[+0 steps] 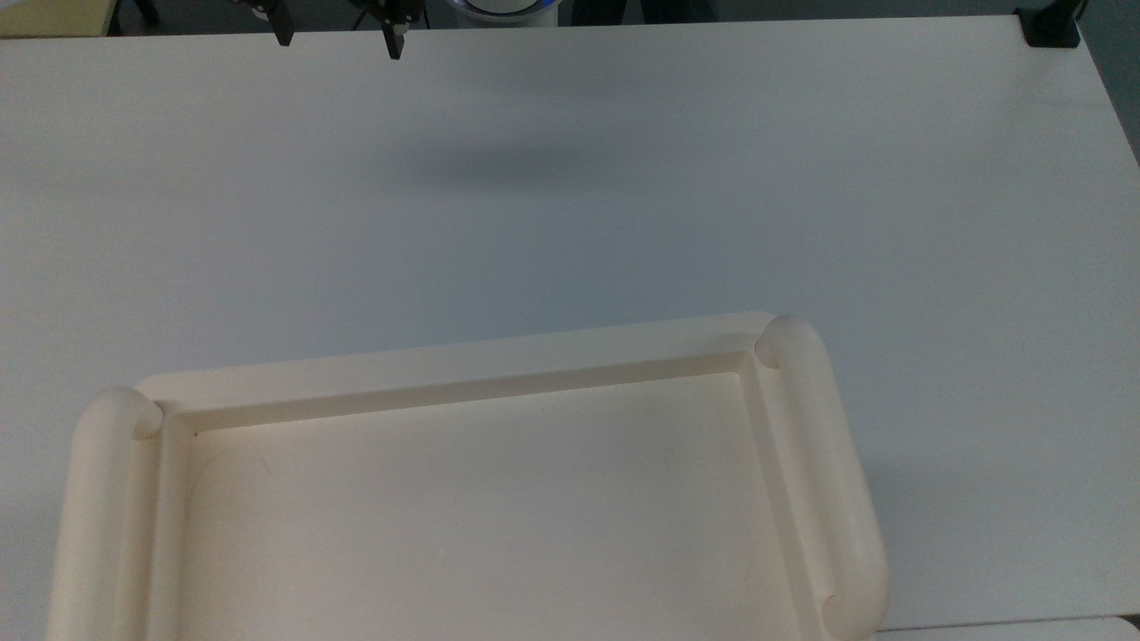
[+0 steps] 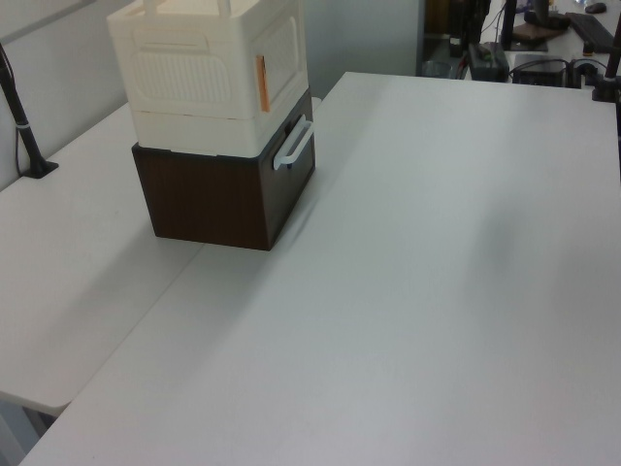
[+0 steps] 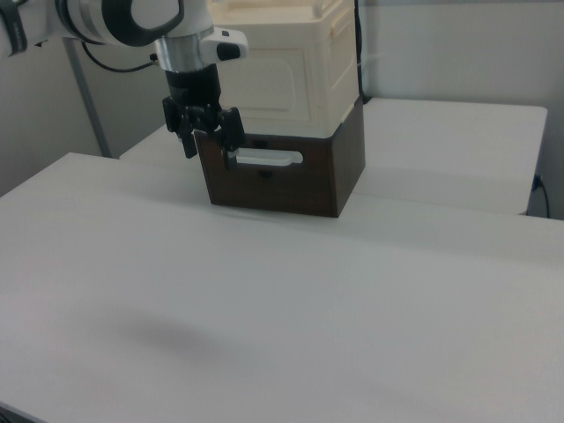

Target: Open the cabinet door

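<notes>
White laminate table [image 3: 291, 291]: broad, bare surface taking up the near ground of the right view, with a faint soft shadow [image 3: 167, 335] towards the right view's lower left.

Gripper [image 3: 208, 134]: black, two-fingered, on a white and grey arm [image 3: 132, 19] entering from the right view's upper left. It hangs in the air above the table, fingers pointing down and spread wide apart, holding nothing. In the right view it sits in front of the left end of the drawer front, not visibly touching it. In the top view the gripper [image 1: 338, 36] appears at the table's far edge, both fingertips well apart.

Dark brown drawer box [image 3: 300, 181]: stands on the table behind the gripper and carries a white bar handle [image 3: 264, 159] across its front.

Cream-white cabinet [image 3: 335, 62]: stacked directly on the drawer box.

Cabinet door [image 3: 275, 75]: the cream front face with a recessed rounded panel, directly above the handle; it lies flush and shut. In the left view the cabinet door [image 2: 279, 50] faces the left view's right, with a thin orange strip [image 2: 260, 82] at its near vertical edge.

Cabinet top [image 1: 463, 383]: a recessed tray form with rounded tube rails [image 1: 824, 463] on its two short sides, seen closest in the top view.

Second white table [image 2: 68, 252]: butted alongside, on the left view's left; a black post [image 2: 24, 126] stands on it.
</notes>
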Available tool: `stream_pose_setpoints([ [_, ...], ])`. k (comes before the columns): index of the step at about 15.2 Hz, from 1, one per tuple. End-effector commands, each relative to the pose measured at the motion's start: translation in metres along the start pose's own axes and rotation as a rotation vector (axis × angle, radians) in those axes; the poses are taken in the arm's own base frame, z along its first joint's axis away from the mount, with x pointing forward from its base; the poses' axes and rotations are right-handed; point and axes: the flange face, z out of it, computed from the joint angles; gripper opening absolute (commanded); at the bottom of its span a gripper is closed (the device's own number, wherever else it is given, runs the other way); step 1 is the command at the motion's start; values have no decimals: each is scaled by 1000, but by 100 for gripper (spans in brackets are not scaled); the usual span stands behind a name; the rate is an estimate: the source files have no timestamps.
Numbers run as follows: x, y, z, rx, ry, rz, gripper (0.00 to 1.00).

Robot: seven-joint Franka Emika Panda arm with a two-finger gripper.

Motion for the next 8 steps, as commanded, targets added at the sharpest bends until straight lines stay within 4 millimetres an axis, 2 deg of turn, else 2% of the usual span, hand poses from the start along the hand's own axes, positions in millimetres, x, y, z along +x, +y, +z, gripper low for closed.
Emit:
stream_pose_setpoints([
  [1, 0, -5, 10, -27, -22, 2, 100],
  [8, 1, -8, 12, -29, -25, -3, 100],
])
